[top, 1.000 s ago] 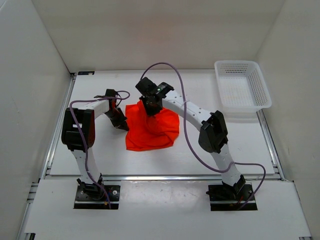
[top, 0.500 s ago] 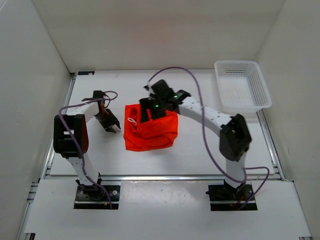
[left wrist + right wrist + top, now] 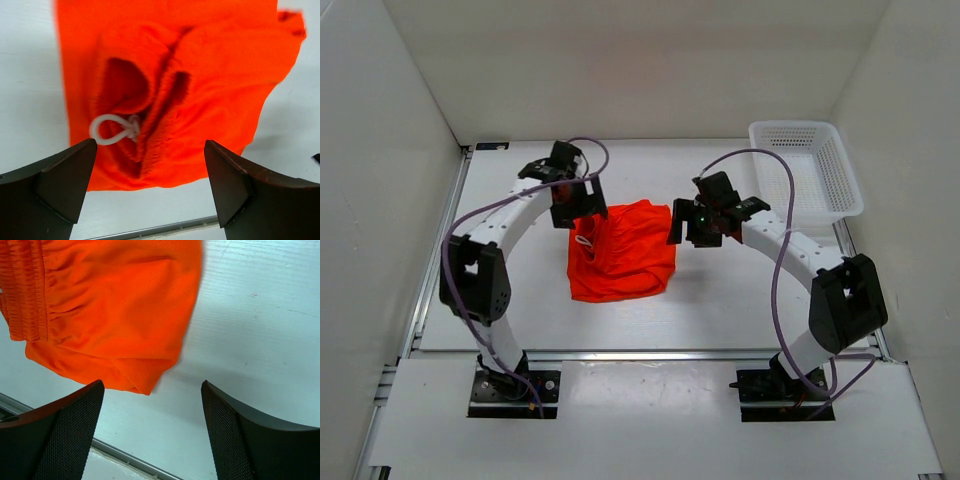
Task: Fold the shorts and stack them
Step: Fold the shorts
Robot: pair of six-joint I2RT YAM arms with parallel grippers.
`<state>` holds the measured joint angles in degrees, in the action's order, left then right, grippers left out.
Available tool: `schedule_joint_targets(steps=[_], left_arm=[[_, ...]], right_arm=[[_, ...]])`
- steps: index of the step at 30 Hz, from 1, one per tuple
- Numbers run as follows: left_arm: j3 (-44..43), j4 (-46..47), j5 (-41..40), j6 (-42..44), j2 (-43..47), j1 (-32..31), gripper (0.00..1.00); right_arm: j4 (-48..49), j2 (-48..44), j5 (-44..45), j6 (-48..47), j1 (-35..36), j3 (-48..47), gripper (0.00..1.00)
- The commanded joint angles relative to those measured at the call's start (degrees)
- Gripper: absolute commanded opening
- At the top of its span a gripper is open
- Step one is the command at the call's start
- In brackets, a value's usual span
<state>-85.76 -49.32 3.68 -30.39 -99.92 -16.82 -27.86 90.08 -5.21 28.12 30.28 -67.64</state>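
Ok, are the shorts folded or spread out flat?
Folded: the shorts lie as a compact, squarish bundle with doubled layers, the gathered waistband and white drawstring loop showing at one edge.

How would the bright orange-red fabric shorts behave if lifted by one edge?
Probably floppy: the orange-red fabric shorts lie creased and bunched around the white drawstring loop, so a lifted edge would likely drape. Thin, so likely light; a push would probably wrinkle them.
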Motion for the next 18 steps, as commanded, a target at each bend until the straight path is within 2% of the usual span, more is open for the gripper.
schedule_joint_targets(steps=[1,6,9,16,18], left_arm=[[-2.0,-3.6,-0.8,2.3,-4.5,-2.2,1.0],[-2.0,-3.6,-1.8,2.8,-7.1,-4.1,1.0],[-1.2,-3.6,-6.0,1.2,-7.1,-4.1,1.0],[1.6,-1.0,-6.8,-0.1,-9.8,-4.1,1.0],[2.1,-0.4,-5.6,-0.1,-10.6,-4.1,0.95]], right_arm=[[-0.4,-3.2,1.4,0.5,-0.7,-0.5,0.83],[-1.0,-4.5,2.1,0.0,-0.7,-0.5,0.83],[-1.0,-4.5,2.1,0.0,-0.7,0.0,0.84],[-1.0,-4.5,2.1,0.0,-0.7,0.0,0.84],[-1.5,-4.5,2.1,0.0,-0.7,0.0,0.84]])
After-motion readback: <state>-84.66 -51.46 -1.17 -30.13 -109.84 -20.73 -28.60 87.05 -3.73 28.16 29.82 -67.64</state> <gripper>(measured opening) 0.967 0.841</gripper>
